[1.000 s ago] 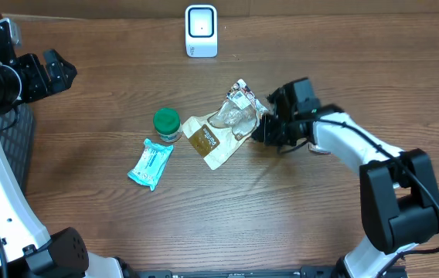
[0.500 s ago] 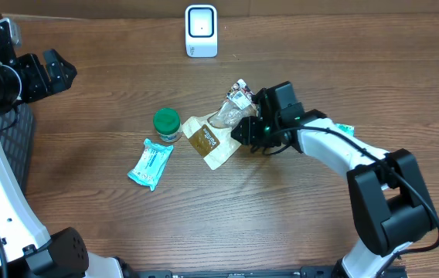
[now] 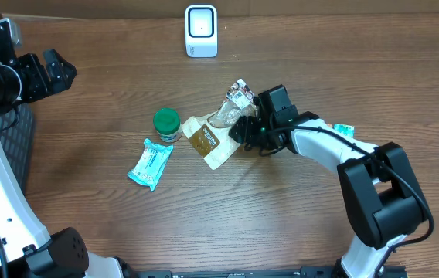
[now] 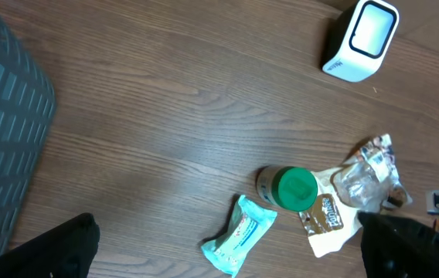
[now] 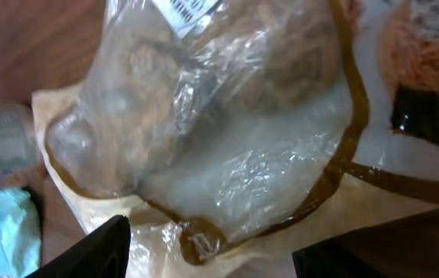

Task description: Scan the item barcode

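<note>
Crinkled snack bag of clear and tan plastic with a brown label (image 3: 219,127) lies flat on the brown wooden table (image 3: 281,224), a little right of centre, its printed end pointing up and to the right. The small boxy white scanner with a glass face (image 3: 201,31) stands upright at the far edge, well apart from the bag. The right gripper (image 3: 240,128) is low over the bag's right-hand side. In the right wrist view its two dark fingers (image 5: 96,249) stand parted at the lower corners, and the clear plastic and tan border of the bag fill the space ahead of them; the claw is not closed on anything, and whether a pad touches the plastic cannot be told. Just left of the bag stands a small round jar with a green lid (image 3: 166,123), close to or touching the bag's tan edge. Below the jar, near it, a teal-and-white soft packet (image 3: 151,164) lies tilted. A small teal item (image 3: 344,129) lies beside the right arm's forearm. The left gripper (image 3: 59,69) hangs at the far left of the table with its jaws spread wide and nothing between them, above a dark slotted basket (image 3: 17,139).
</note>
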Controlling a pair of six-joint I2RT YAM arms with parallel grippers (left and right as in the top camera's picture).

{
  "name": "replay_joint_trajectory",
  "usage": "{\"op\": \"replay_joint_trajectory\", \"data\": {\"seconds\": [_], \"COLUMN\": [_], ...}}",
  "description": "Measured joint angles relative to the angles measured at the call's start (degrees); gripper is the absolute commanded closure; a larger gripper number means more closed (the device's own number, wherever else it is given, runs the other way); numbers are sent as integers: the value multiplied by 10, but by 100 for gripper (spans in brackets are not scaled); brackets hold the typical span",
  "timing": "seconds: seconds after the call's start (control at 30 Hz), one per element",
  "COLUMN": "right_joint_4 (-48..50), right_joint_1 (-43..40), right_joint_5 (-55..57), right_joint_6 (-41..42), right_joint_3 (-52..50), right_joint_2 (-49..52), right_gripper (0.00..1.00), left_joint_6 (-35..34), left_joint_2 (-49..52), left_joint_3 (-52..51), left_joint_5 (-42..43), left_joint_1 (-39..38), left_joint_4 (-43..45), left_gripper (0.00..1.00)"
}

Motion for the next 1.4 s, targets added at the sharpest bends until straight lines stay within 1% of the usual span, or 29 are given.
{"op": "replay_joint_trajectory", "data": {"seconds": [0.1, 0.13, 0.17, 0.2, 0.23, 0.27, 0.3, 0.47, 0.6, 0.73, 0.8, 0.93, 1.0, 1.03, 1.07, 1.13, 1.17, 1.23, 1.4], "right_joint_4": [47, 61, 74, 89, 91, 96, 97, 99, 54, -58, -138, -311, -379, -401, -426, -444, -449, -451, -451], "right_joint_1": [0, 0, 0, 0, 0, -1, -2, -4, -14, -39, -53, -72, -75, -75, -74, -71, -70, -68, -75], "right_joint_5": [-1, -1, -2, -5, -4, -3, -1, -8, -30, -76, -89, -86, -81, -76, -70, -59, -55, -48, -42], "right_joint_6": [5, 7, 9, 12, 13, 13, 16, 18, -2, -52, -86, -177, -229, -255, -279, -314, -324, -341, -345], "right_joint_3": [3, 5, 7, 11, 14, 15, 17, 20, 32, 53, 70, 119, 153, 170, 189, 211, 218, 221, 221], "right_joint_2": [15, 21, 27, 37, 42, 49, 56, 66, 66, 59, 58, 58, 58, 58, 58, 58, 58, 58, 58], "right_gripper": [38, 42, 58, 68, 82, 92, 96, 96, 96, 96, 96, 96, 96, 93, 83, 61, 53, 45, 34], "left_joint_6": [0, 0, 0, 0, 0, 0, 0, 0, 0, 0, 0, 0, 0, 0, 0, 0, 0, 0, 0], "left_joint_2": [0, 0, 0, 0, 0, 0, 0, 0, 0, 0, 0, 0, 0, 0, 0, 0, 0, 0, 0], "left_joint_3": [0, 0, 0, 0, 0, 0, 0, 0, 0, 0, 0, 0, 0, 0, 0, 0, 0, 0, 0], "left_joint_5": [0, 0, 0, 0, 0, 0, 0, 0, 0, 0, 0, 0, 0, 0, 0, 0, 0, 0, 0], "left_joint_1": [0, 0, 0, 0, 0, 0, 0, 0, 0, 0, 0, 0, 0, 0, 0, 0, 0, 0, 0], "left_joint_4": [0, 0, 0, 0, 0, 0, 0, 0, 0, 0, 0, 0, 0, 0, 0, 0, 0, 0, 0], "left_gripper": [1, 0, 0, 0, 0, 0, 0, 0, 0, 0, 0, 0, 0, 1, 1, 1, 0, 0, 0]}}
